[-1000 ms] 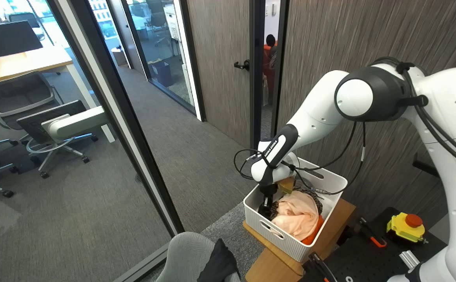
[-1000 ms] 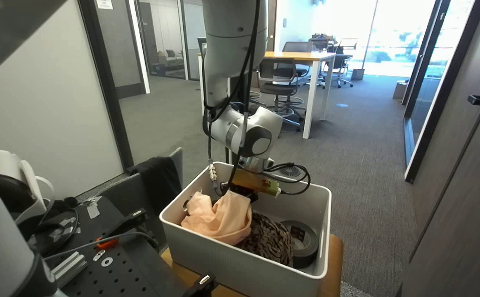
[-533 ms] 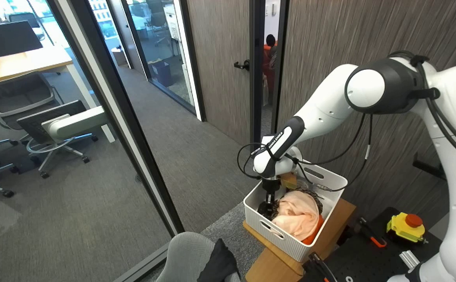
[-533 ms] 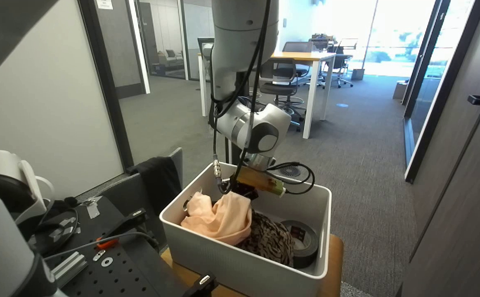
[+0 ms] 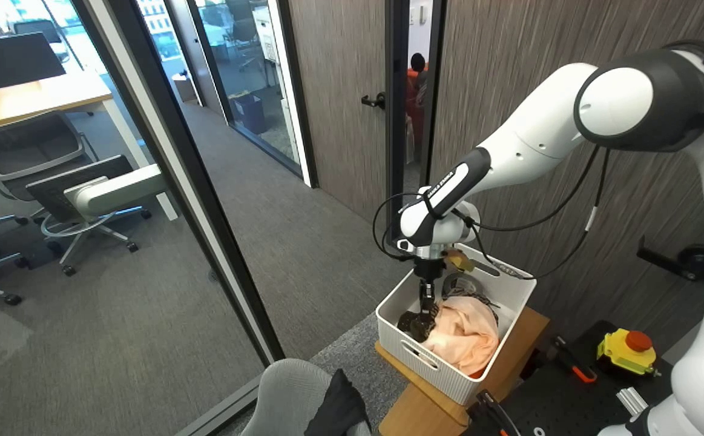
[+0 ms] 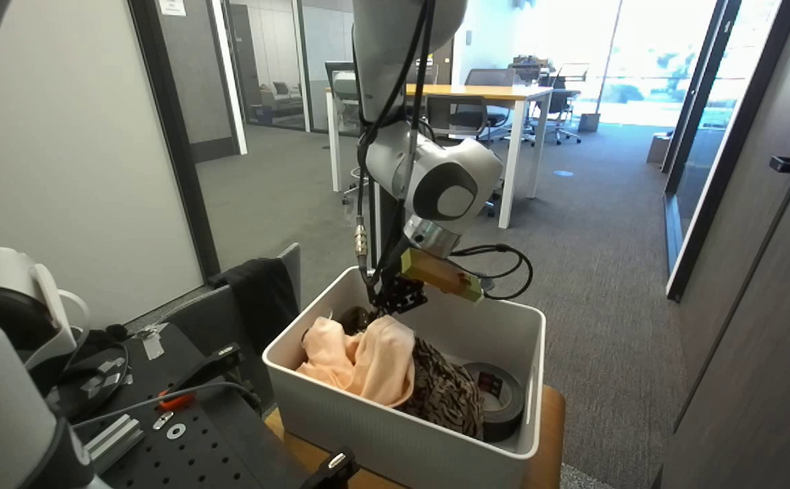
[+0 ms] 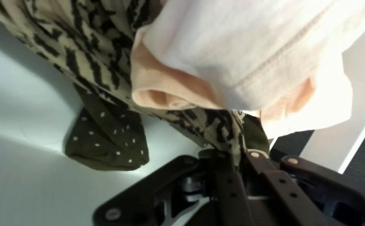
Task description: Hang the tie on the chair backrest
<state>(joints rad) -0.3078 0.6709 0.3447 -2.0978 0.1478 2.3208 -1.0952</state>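
The grey padded chair backrest stands beside the white bin and shows in both exterior views. A black cloth is draped over it. A dark strip with small white dots, which looks like the tie, lies in the bin in the wrist view; part of it is hidden under other cloth. My gripper points down inside the bin. In the wrist view the gripper is closed on a fold of patterned beige-and-black cloth. Whether the dark strip is also pinched cannot be told.
The white bin stands on a wooden stand. Peach-pink cloth and a tape roll lie in it. A black perforated table with tools and an emergency stop button is beside it. A glass partition post rises behind the chair.
My gripper and arm have risen a little inside the bin. The peach cloth has shifted slightly, and more of the dark cloth beside the fingers shows. The chair and its draped cloth have not moved.
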